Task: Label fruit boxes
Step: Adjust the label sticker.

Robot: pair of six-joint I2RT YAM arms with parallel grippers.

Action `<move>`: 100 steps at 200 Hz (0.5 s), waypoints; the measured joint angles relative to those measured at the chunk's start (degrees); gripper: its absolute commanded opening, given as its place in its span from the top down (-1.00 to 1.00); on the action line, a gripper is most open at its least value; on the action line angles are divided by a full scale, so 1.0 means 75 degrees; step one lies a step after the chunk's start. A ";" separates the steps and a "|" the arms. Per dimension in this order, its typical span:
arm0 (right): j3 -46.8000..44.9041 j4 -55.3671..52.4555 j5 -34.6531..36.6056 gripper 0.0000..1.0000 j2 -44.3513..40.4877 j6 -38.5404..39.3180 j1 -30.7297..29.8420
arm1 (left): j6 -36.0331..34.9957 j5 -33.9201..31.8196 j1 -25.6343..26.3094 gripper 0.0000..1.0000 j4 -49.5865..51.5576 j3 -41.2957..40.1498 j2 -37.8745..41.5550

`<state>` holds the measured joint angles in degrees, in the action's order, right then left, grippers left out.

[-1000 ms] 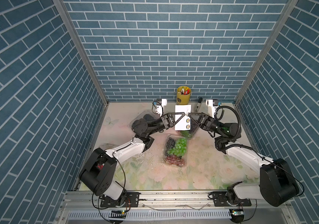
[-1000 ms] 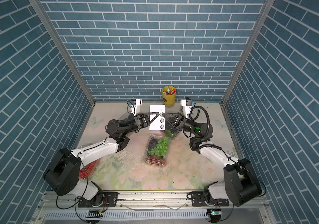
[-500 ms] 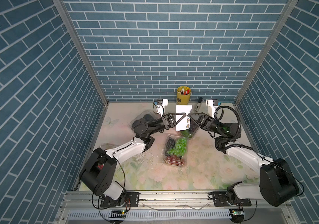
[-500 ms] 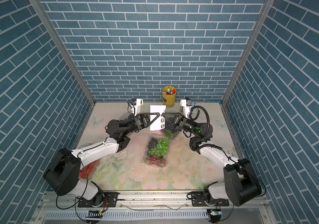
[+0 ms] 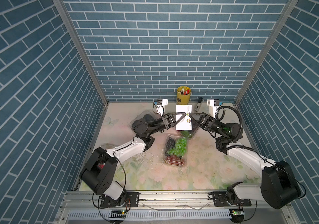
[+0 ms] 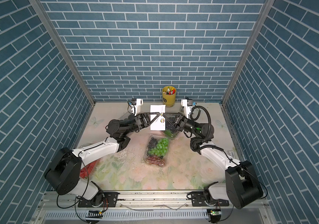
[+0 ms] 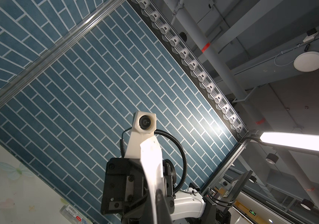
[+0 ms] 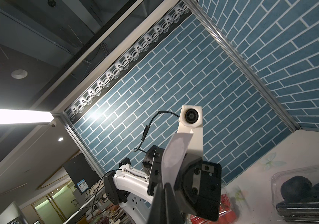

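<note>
The mixed-grape box (image 5: 175,151) lies flat mid-table (image 5: 203,170). Its long axis runs from the robot's side toward the back wall, a little skewed. No label shows on its lid in either top view.

Just behind it, toward the wall, sits a second grape box (image 5: 185,133), partly hidden under the white sticker sheet (image 5: 183,121). The sheet hangs in the air above that second box, so it is behind and above the mixed-grape box.

The left gripper (image 5: 183,113) and right gripper (image 5: 191,114) meet tip to tip at the sheet's upper right area. Both are pressed together and pinching the sheet, which each wrist view shows edge-on running out from the fingers.

From the grippers, the mixed-grape box lies down and back toward the robot. Neither arm looks clearly nearer, though the box sits slightly to the left-arm side of the meeting point.

The black-berry box (image 5: 146,117) is left of and behind the mixed-grape box, under the left forearm. The strawberry box (image 6: 88,168) is far left of it, by the left arm's base. The pen cup (image 5: 183,95) is well behind it at the wall.

Likely step: peeling a sticker off the sheet.
</note>
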<state>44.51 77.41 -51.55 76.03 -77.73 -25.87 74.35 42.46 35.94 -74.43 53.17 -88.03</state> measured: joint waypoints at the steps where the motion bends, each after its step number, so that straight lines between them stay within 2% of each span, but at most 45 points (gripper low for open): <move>1: 0.0000 0.0000 -0.0003 1.00 0.0000 0.0000 0.0000 | 0.0000 0.0000 0.0000 1.00 0.0000 0.0000 0.0000; 78: 0.0000 0.0000 -0.0012 1.00 0.0000 0.0000 0.0000 | 0.0000 0.0003 0.0000 1.00 0.0006 0.0000 -0.0012; 86: 0.0000 0.0000 -0.0020 1.00 0.0000 0.0003 0.0000 | -0.0003 0.0009 0.0000 0.88 0.0009 0.0000 -0.0012; 100: 0.0000 0.0000 -0.0026 1.00 0.0000 0.0003 0.0000 | -0.0020 0.0032 -0.0023 0.83 0.0038 0.0000 -0.0006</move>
<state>44.51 77.41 -51.75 76.03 -77.71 -25.87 74.19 42.70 35.77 -74.15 53.17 -88.07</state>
